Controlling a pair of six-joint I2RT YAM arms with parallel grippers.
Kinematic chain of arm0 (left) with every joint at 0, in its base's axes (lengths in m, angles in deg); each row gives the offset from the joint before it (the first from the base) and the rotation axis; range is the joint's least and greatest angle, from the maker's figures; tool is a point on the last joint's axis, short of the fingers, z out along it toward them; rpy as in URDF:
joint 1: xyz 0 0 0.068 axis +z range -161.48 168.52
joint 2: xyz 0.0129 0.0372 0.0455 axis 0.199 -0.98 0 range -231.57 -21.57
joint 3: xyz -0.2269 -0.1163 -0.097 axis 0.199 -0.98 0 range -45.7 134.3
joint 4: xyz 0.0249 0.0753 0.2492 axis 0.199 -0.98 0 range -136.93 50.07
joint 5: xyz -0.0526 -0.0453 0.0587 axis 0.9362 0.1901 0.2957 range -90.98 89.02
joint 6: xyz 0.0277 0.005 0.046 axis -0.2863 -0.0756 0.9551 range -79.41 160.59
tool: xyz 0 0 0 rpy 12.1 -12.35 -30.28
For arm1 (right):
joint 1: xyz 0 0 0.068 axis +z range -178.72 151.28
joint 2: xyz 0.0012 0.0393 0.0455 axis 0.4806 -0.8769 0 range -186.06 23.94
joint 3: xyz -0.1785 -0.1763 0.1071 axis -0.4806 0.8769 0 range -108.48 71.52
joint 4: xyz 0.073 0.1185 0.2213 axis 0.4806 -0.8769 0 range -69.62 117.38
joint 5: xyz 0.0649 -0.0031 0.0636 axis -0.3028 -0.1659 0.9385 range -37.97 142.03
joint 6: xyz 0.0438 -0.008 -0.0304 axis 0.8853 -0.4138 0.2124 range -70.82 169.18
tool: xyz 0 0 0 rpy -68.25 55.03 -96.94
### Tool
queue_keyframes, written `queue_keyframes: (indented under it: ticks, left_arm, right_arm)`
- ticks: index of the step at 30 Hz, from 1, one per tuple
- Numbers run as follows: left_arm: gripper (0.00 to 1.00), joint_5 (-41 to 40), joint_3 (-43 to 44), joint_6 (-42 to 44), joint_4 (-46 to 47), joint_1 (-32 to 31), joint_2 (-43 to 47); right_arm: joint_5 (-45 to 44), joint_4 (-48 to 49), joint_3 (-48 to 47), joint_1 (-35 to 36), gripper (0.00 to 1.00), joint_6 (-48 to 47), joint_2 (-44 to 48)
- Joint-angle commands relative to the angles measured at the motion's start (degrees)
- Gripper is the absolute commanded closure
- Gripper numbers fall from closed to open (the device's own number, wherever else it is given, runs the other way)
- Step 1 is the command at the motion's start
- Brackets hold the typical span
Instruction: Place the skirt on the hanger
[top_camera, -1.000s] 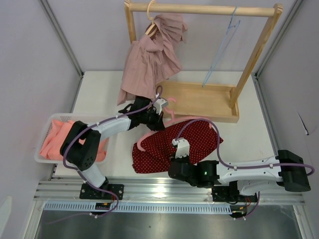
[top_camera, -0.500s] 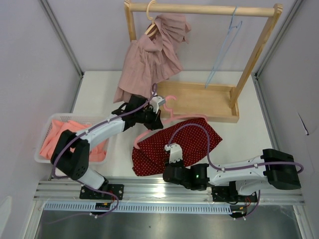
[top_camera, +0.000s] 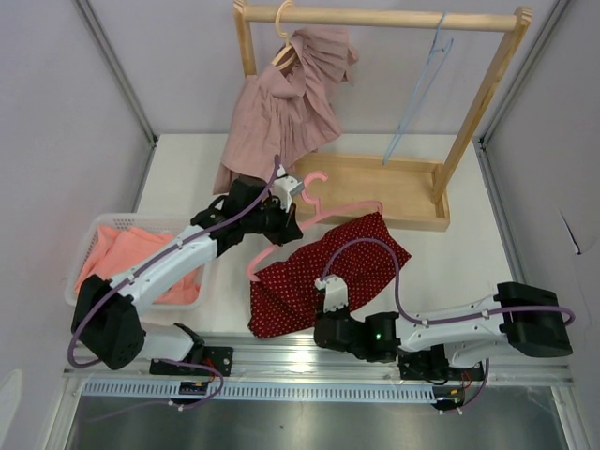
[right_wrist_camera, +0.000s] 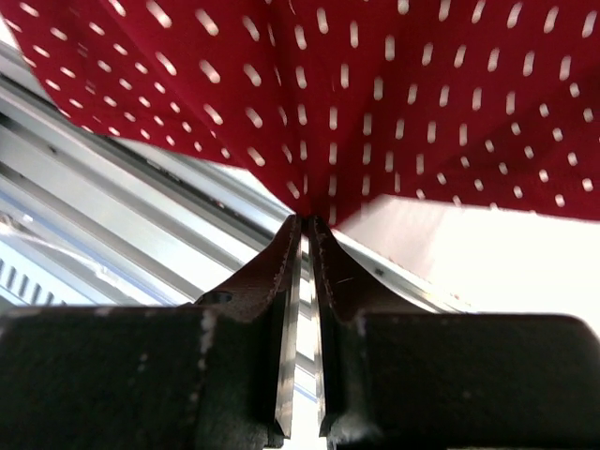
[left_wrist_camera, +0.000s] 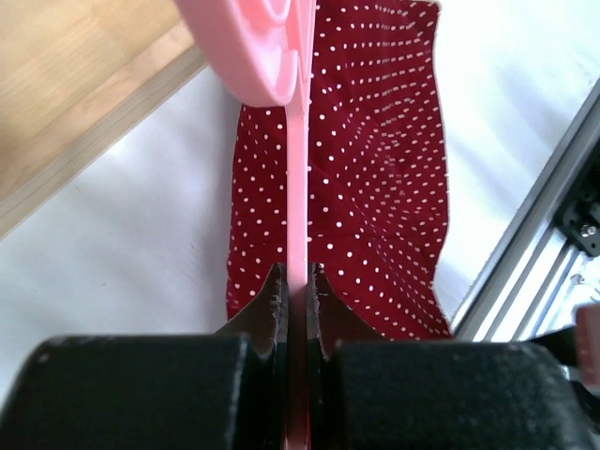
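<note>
The red skirt with white dots (top_camera: 323,267) lies on the white table near the front edge. It also shows in the left wrist view (left_wrist_camera: 375,169) and the right wrist view (right_wrist_camera: 394,94). My left gripper (top_camera: 287,225) is shut on the pink hanger (top_camera: 323,214) and holds it over the skirt's far edge. In the left wrist view the gripper (left_wrist_camera: 298,281) clamps the thin bar of the hanger (left_wrist_camera: 298,187). My right gripper (top_camera: 330,302) is shut on the skirt's near edge. In the right wrist view the gripper (right_wrist_camera: 305,225) pinches a gathered fold.
A wooden rack (top_camera: 384,19) stands at the back, with its base (top_camera: 375,187) just beyond the hanger. It holds a dusty-pink garment (top_camera: 281,112) and a blue hanger (top_camera: 417,84). A white basket (top_camera: 82,253) of salmon clothes sits left. A metal rail (top_camera: 281,352) runs along the front.
My left gripper has moved back and left, lifting the pink hanger. My right gripper has pulled the skirt's near edge toward the front rail.
</note>
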State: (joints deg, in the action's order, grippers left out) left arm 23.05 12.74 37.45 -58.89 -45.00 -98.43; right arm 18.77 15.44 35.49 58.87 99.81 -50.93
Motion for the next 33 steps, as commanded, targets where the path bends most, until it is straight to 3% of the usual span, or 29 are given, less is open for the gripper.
queue_keyframes:
  ticks: [1, 15, 19, 25, 33]
  left_arm:
    - [1.00, -3.88, 6.24, -0.64, 0.95, -2.16, 6.10]
    - [1.00, -14.27, 16.35, 2.70, -7.22, -10.51, 10.77]
    - [1.00, -15.94, 19.25, 2.96, -12.14, -11.13, 10.59]
    - [1.00, -19.20, 23.38, 1.82, -20.84, -11.48, 11.03]
    - [1.00, -20.78, 27.26, 0.50, -25.69, -13.15, 12.08]
  right_arm:
    - [-1.45, 0.17, 1.05, 1.09, 0.88, 1.84, 3.06]
    - [-2.60, -0.88, -0.53, 0.65, 0.85, -1.76, 8.24]
    - [-4.10, -5.01, -2.37, -0.49, 0.80, -2.20, 15.25]
    - [-9.53, -20.80, -11.93, -5.32, 0.77, -1.50, 25.55]
    - [-10.61, -28.48, -23.11, -18.74, 0.71, -6.85, 30.49]
